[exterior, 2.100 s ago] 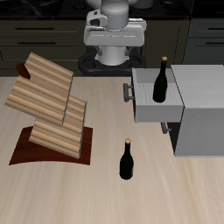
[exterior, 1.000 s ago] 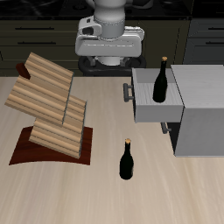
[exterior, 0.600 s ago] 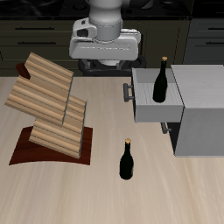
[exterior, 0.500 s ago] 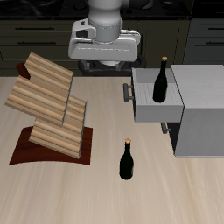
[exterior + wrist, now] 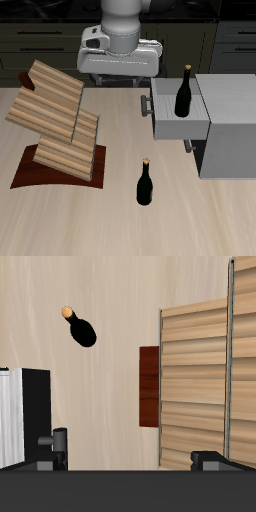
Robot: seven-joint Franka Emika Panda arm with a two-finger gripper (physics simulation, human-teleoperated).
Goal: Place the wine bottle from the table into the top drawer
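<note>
Wrist view shows gripper fingertips spread wide, holding nothing, high above the wine bottle standing on the table; only the exterior view shows the twin bottle upright in the open top drawer.

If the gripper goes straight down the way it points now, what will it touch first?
Probably the bare table. The gripper looks down on tabletop between the wine bottle and the wooden rack; neither seems directly under it, though depth is unclear.
</note>
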